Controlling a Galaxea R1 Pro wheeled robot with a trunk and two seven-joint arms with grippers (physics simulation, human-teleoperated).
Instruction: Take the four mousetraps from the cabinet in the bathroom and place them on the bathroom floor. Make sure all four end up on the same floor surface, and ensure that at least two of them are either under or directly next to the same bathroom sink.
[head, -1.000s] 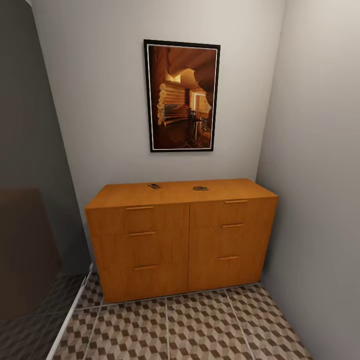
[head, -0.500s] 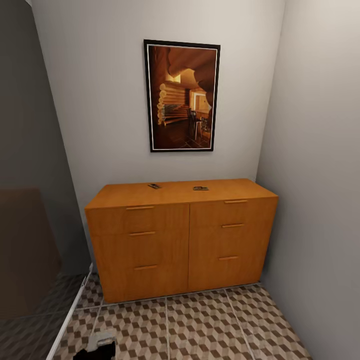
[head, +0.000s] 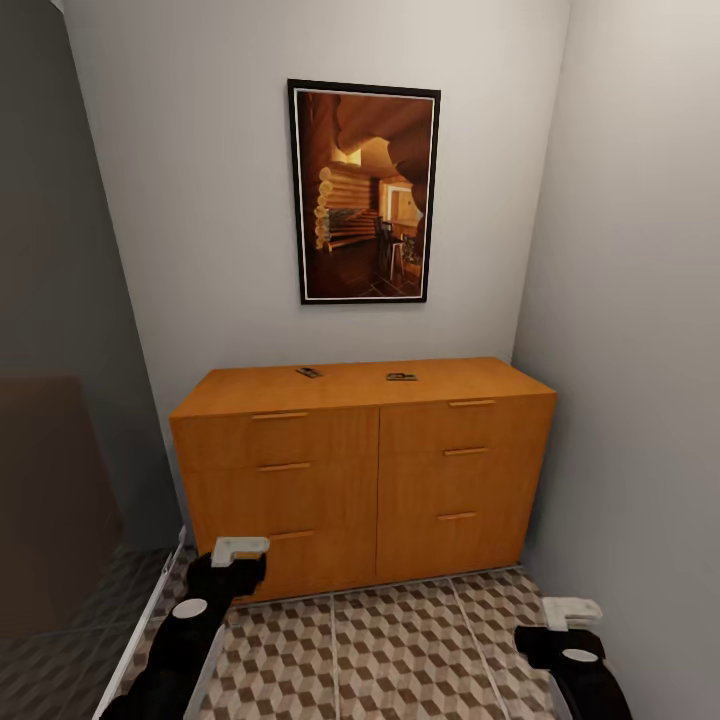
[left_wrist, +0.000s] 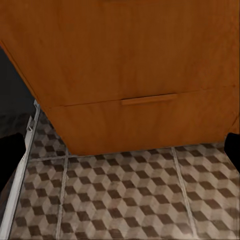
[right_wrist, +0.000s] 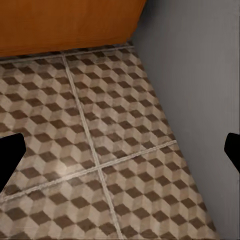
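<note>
Two small dark items lie on the smooth top of the cabinet (head: 365, 470) — one (head: 308, 373) left of centre, the other (head: 401, 377) right of centre, well apart; they are too small to confirm as mousetraps. The cabinet stands against the back wall in a narrow alcove, its right end close to the grey side wall, all drawer fronts flush and shut. In the left wrist view a lower drawer front with its bar handle (left_wrist: 148, 99) sits above the bathroom floor (left_wrist: 125, 200) (cube-pattern tiles, pale grout). A framed picture (head: 364, 191) hangs on the wall above.

The left gripper (head: 239, 548) is raised in front of the cabinet's lower left corner, the right gripper (head: 571, 610) low by the right wall — in each wrist view the dark fingertips (right_wrist: 9, 155) sit at opposite edges, so both are spread wide and hold nothing
</note>
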